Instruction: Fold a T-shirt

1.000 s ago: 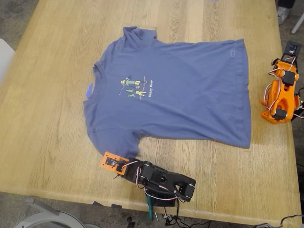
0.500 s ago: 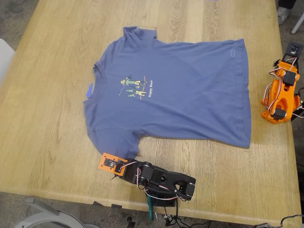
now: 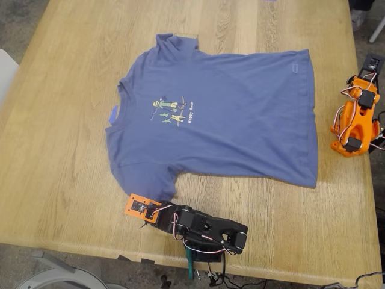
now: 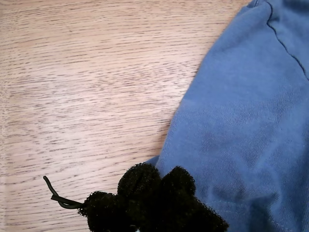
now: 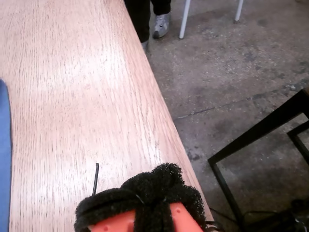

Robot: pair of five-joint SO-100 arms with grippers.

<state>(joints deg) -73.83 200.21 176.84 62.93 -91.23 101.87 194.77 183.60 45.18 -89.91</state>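
**Jaws closed beside the flat T-shirt**

My first gripper point(image 4: 154, 193), jaws closed and empty, sits at the T-shirt's point(image 3: 222, 114) sleeve. My second gripper point(image 5: 145, 198), jaws also closed, rests near the table point(image 3: 60, 150) edge. The T-shirt lies flat, print up, mid-table.

Slate-blue T-shirt point(image 3: 222, 114), green-and-yellow chest print point(image 3: 171, 110)

A slate-blue cotton T-shirt point(image 4: 246, 121) lies flat on a pale, strongly grained wooden table point(image 4: 82, 82), its curved sleeve hem meeting bare wood. My first gripper point(image 4: 154, 200), its tips wrapped in black fuzzy padding, sits low over that hem, the padded tips pressed together and just overlapping the cloth's edge. A thin dark wire point(image 4: 55, 197) curls out beside the padding.
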